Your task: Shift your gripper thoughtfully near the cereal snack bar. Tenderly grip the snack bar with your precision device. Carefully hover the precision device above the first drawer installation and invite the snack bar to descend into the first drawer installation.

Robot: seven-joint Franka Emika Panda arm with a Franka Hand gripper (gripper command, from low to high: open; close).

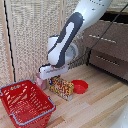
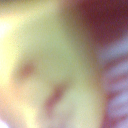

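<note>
Yellow-orange and red printed carton, the cereal snack bar (image 1: 61, 87), upright on the light wooden table (image 1: 100, 107), between red wire basket (image 1: 26, 102) and red bowl (image 1: 79, 86). White block gripper (image 1: 49, 72) just above its top edge. Jaws hidden, open or closed impossible to tell. Wrist view yellow blur, red and pale blur at right, very close. Dark brown dresser (image 1: 107, 42) well apart.

Arm (image 1: 67, 37): smooth glossy white shell, dark matt inlay. Cereal snack bar (image 1: 62, 87): printed card carton, slight sheen; wrist view too blurred to judge its surface. Basket (image 1: 26, 102): red plastic lattice, pale rim. Bowl (image 1: 79, 86): red, smooth, looks plastic. Floor (image 1: 100, 102): light wood boards, satin. Dresser (image 1: 106, 42): dark brown wood, thin silvery metal-looking handles
</note>
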